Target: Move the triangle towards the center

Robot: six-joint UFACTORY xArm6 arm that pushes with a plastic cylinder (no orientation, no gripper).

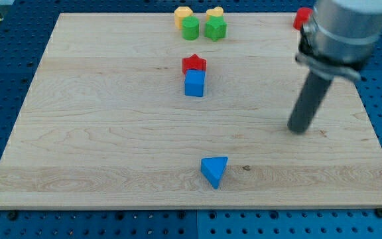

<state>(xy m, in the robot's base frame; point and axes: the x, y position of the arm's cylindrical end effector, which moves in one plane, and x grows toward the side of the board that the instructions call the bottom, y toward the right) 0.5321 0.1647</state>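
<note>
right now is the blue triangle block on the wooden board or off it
On it. The blue triangle block lies wholly on the wooden board, near the view's bottom edge, apart from my tip.

Bare board around blue triangle [214, 171]

wooden board [98, 133], red star [193, 64] touching blue cube [194, 84], yellow and green blocks [199, 22] at top
</note>
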